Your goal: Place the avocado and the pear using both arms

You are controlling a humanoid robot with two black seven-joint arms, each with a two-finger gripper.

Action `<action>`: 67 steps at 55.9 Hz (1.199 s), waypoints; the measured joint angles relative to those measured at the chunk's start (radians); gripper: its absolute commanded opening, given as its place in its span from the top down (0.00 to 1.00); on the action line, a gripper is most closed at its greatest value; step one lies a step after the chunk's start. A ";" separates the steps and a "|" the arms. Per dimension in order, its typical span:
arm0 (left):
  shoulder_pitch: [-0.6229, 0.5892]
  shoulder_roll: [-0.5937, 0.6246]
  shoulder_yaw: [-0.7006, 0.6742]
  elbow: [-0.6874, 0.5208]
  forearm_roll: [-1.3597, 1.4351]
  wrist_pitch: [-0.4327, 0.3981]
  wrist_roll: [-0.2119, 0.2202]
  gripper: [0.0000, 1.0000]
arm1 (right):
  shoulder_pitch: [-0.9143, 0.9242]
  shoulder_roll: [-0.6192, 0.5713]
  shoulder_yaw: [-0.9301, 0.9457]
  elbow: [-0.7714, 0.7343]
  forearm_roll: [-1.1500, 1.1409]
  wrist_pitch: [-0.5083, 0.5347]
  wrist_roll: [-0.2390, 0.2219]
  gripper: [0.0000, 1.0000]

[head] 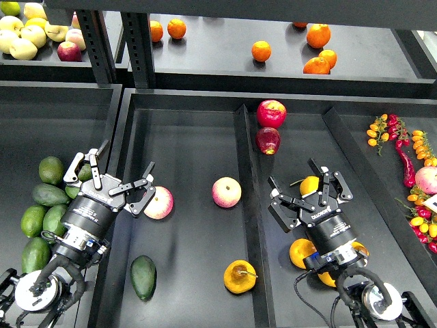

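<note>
The very dark avocado [143, 277] lies on the floor of the middle bin [191, 143], near its front left. The yellow-orange pear [239, 277], with a curved brown stem, rests in the same bin at the front right. My left gripper [126, 164] hovers open over the bin's left wall, above and left of the avocado, with nothing between its fingers. My right gripper [293, 175] stands open in the right bin, up and right of the pear. A yellow-orange fruit [309, 185] shows between its fingers near the palm, and I cannot tell whether they touch.
Two pink-and-yellow apples [158, 203] [226, 192] lie in the middle bin. Lighter green avocados [42, 205] lie in the left bin. Red apples [270, 113] and more yellow-orange fruit [301, 252] are in the right bin. Oranges [261, 50] sit on the back shelf. Peppers and small tomatoes [410, 164] lie far right.
</note>
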 measured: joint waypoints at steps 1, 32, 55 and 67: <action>0.000 0.000 0.000 0.000 0.000 0.000 0.000 0.00 | 0.000 0.000 0.000 0.000 0.000 0.000 0.000 0.01; 0.024 0.000 -0.018 0.000 -0.001 -0.017 0.015 0.00 | 0.000 0.000 0.003 0.000 -0.001 0.001 0.000 0.01; 0.031 0.000 -0.013 0.000 -0.003 -0.018 0.018 0.00 | 0.000 0.000 0.003 0.000 -0.001 0.001 0.000 0.01; 0.032 0.000 -0.013 0.000 -0.004 -0.020 0.018 0.00 | 0.000 0.000 0.003 0.000 -0.001 0.001 0.000 0.01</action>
